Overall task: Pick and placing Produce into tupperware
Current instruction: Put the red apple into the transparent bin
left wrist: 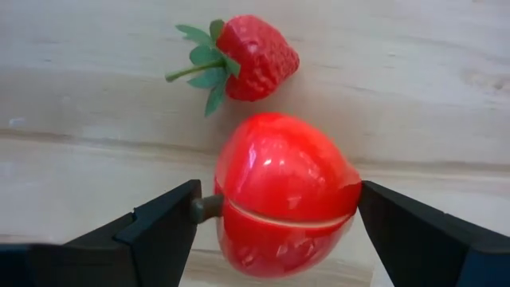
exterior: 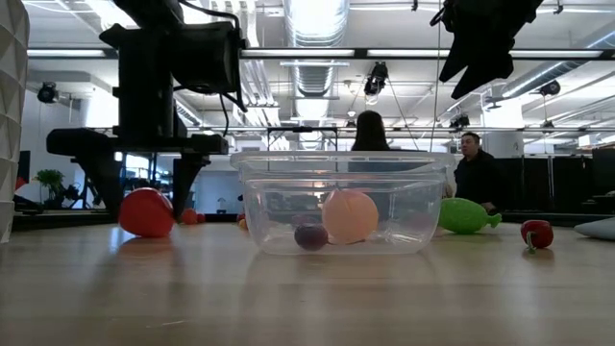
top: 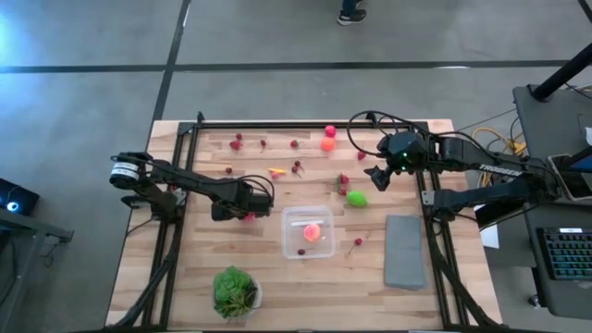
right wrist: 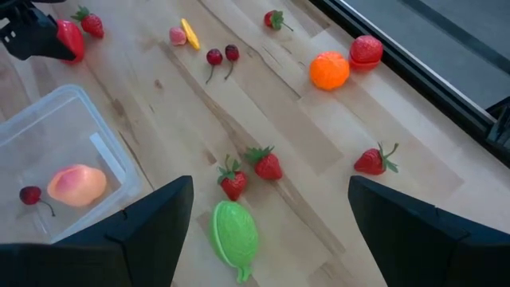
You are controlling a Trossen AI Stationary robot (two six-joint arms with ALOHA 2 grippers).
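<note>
- High view: the tupperware [top: 307,232] sits mid-table with one peach-coloured piece [top: 312,232] and one cherry [top: 302,251] inside; the left gripper [top: 248,215] is low just beside its left edge, and the right gripper [top: 375,176] hangs over the far right, near one lime-green piece [top: 356,198]; one grey slab [top: 404,251] and one potted plant [top: 235,290] lie nearer the front
- Low view: the container holds two pieces; one red fruit [exterior: 146,212] rests on the table to its left, apparently under the left arm
- Left wrist view: the fingers [left wrist: 155,231] are spread either side of one glossy red apple-like fruit [left wrist: 283,195], flanking it without squeezing; one strawberry [left wrist: 253,57] lies beyond
- Right wrist view: the right fingers [right wrist: 151,227] are spread wide, grasping nothing, above several strawberries [right wrist: 249,173], one orange [right wrist: 330,70] and two loose cherries [right wrist: 222,56]
</note>
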